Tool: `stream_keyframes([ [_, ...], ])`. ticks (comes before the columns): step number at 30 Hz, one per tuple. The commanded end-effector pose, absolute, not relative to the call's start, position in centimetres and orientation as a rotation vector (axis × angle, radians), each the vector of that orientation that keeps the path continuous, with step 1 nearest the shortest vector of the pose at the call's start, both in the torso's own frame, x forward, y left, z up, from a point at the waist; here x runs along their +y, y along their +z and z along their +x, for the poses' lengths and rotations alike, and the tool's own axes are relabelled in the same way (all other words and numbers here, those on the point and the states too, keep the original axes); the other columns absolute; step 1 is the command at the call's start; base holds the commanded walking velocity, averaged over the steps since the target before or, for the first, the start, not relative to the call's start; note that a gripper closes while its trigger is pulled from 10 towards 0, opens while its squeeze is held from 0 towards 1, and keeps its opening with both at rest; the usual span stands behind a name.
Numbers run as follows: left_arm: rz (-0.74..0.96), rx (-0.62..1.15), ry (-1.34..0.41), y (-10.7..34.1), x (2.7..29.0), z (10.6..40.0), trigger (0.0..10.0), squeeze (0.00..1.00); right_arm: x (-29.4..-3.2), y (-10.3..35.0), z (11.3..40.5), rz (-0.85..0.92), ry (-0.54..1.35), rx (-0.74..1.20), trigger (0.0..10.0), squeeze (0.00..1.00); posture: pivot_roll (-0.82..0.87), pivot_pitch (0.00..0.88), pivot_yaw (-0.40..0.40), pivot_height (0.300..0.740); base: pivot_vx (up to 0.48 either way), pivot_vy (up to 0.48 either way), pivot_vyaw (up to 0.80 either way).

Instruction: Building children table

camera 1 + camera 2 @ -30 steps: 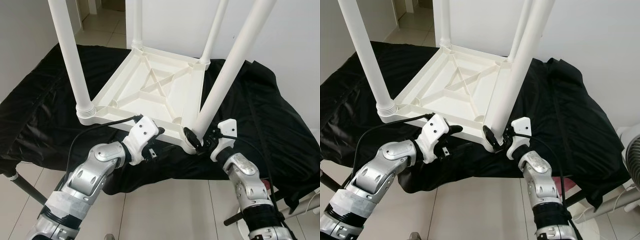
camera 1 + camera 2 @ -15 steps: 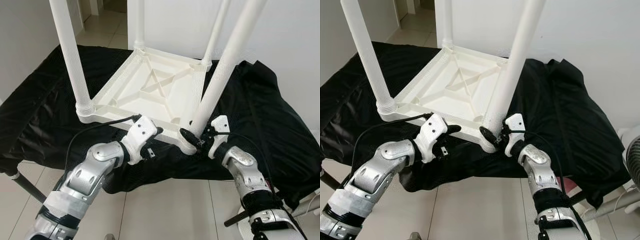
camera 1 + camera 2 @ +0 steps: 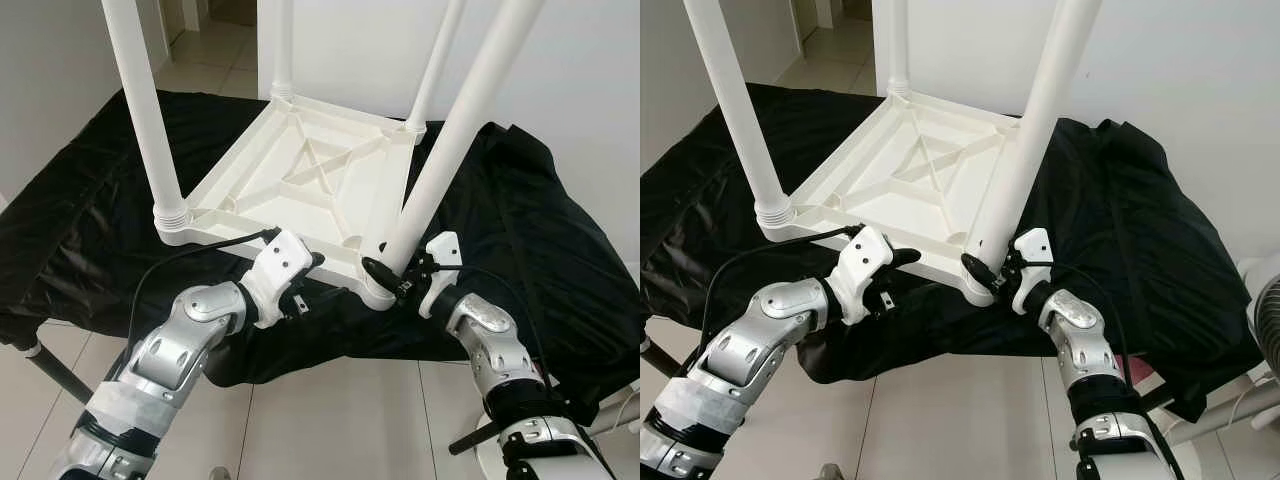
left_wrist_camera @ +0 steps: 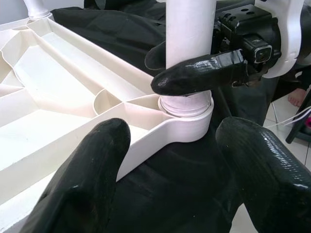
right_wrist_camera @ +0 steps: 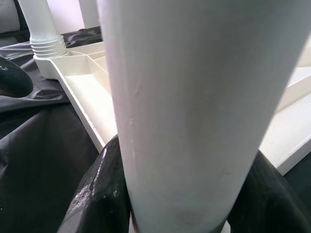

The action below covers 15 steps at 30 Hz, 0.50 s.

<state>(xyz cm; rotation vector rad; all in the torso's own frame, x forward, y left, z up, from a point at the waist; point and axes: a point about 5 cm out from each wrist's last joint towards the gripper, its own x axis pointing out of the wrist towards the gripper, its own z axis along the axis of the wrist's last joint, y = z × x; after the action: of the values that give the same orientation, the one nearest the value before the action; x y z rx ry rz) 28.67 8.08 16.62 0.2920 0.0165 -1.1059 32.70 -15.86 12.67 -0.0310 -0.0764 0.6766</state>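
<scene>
Right claw (image 3: 392,277) clamps the near-right leg (image 3: 440,180) at the 5 o'clock corner of the upturned children's table (image 3: 300,190), left claw (image 3: 300,285) open at 7 o'clock beside its rim; uneven twisting could cross-thread that leg.

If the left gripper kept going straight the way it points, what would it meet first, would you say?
Probably the near rim of the upturned white plastic table, just short of the white table leg that the right gripper clamps. Left gripper is open.

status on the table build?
Right hand clamped on near-right leg at its socket. Left hand open, hovering by the near edge of the upturned tabletop. All four legs standing. Nothing in the way.
</scene>
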Motion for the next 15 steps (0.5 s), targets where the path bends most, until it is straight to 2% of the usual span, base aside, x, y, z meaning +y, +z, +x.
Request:
stream_keyframes([
  [1,0.308,0.016,-1.130,16.67,7.93,28.82,10.0,0.00,-16.15,12.79,32.55,-0.003,0.619,-0.095,10.0,0.00,0.03,0.007,-0.069,0.740,0.000,0.000,0.00],
  [12,0.316,0.032,-1.143,16.35,7.78,28.95,10.0,0.00,-15.70,12.69,32.26,0.072,0.345,-0.122,10.0,0.00,0.01,0.023,-0.045,0.740,0.000,0.000,0.00],
  [15,0.317,0.033,-1.144,16.32,7.77,28.94,10.0,0.00,-15.53,12.72,32.14,0.081,0.329,-0.127,10.0,0.00,0.01,0.023,-0.045,0.740,0.000,0.000,0.00],
])
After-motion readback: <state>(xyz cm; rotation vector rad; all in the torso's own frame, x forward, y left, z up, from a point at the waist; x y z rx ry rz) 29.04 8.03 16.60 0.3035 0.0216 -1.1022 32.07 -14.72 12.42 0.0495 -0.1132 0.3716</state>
